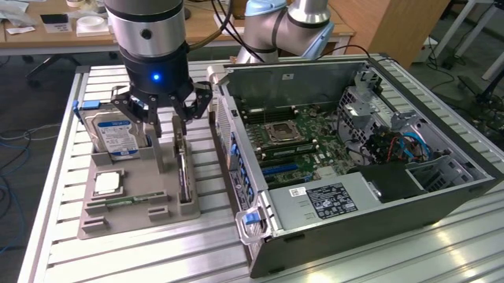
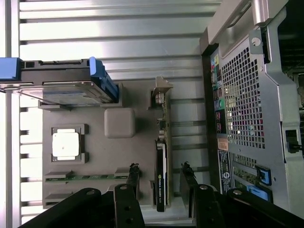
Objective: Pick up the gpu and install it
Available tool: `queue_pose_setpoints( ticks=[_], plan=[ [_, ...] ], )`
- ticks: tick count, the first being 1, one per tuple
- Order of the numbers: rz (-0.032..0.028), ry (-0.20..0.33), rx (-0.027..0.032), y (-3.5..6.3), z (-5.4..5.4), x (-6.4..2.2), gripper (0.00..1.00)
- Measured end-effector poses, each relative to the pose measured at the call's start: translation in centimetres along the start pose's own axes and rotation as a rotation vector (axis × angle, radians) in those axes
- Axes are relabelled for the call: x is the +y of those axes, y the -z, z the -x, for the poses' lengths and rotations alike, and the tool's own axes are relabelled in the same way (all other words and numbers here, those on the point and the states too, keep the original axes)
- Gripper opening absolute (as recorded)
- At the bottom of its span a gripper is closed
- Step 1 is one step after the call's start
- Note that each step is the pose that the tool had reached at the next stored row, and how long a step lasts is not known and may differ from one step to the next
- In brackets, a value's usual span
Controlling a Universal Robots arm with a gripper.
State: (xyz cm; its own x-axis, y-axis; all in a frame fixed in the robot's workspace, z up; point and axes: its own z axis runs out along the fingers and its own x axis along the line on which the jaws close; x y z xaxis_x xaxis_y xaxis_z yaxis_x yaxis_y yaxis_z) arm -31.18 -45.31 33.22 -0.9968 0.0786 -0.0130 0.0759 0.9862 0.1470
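The pincer point(image 2: 160, 167) stands open, a finger on either side of the gpu point(image 2: 161, 161) and clear of both faces, above its cooler end. The gpu stands on edge in a slot of the grey holder tray point(image 1: 134, 221) on the tabletop point(image 1: 118, 256), between the hard drive point(image 1: 114, 132) and the open computer case point(image 1: 354, 147). It looks light and stiff but fragile. The best hold is probably across its thin width, pads flat on the black cooler and the board's back. That keeps them off the bottom edge and the silver bracket. Squeezing should be gentle, since the smooth faces may slip.
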Motion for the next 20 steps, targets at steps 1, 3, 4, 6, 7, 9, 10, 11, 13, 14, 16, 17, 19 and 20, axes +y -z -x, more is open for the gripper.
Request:
queue_pose_setpoints(
  ticks=[1, 3, 4, 6, 7, 9, 10, 11, 13, 14, 16, 17, 19, 20],
  plan=[
    [-0.0001, 0.0, 0.0002, -0.06, 0.0, -0.01, 0.47],
    [-0.0003, 0.0, 0.0004, -0.12, 0.0, -0.02, 0.47],
    [-0.0003, 0.0, 0.0003, -0.12, 0.0, -0.02, 0.47],
    [-0.0003, 0.0, 0.0003, -0.12, 0.0, -0.02, 0.47],
    [-0.0003, 0.0, 0.0004, -0.12, 0.0, -0.02, 0.47],
    [-0.0003, 0.0, 0.0003, -0.13, 0.0, -0.02, 0.47],
    [-0.0003, 0.0, 0.0003, -0.13, 0.0, -0.02, 0.47],
    [-0.0003, 0.0, 0.0004, -0.12, 0.0, -0.02, 0.47],
    [-0.0003, 0.0, 0.0003, -0.12, 0.0, -0.02, 0.47],
    [-0.0003, 0.0, 0.0003, -0.12, 0.0, -0.02, 0.47],
    [0.0001, 0.0, 0.0, -0.2, 0.0, -0.03, 0.47],
    [0.0001, 0.0, -0.0001, -0.28, 0.0, -0.04, 0.47],
    [-0.0003, 0.0, 0.0003, -0.46, -0.01, -0.07, 0.47],
    [-0.0002, 0.0, 0.0002, -0.58, -0.01, -0.09, 0.47]
  ],
)
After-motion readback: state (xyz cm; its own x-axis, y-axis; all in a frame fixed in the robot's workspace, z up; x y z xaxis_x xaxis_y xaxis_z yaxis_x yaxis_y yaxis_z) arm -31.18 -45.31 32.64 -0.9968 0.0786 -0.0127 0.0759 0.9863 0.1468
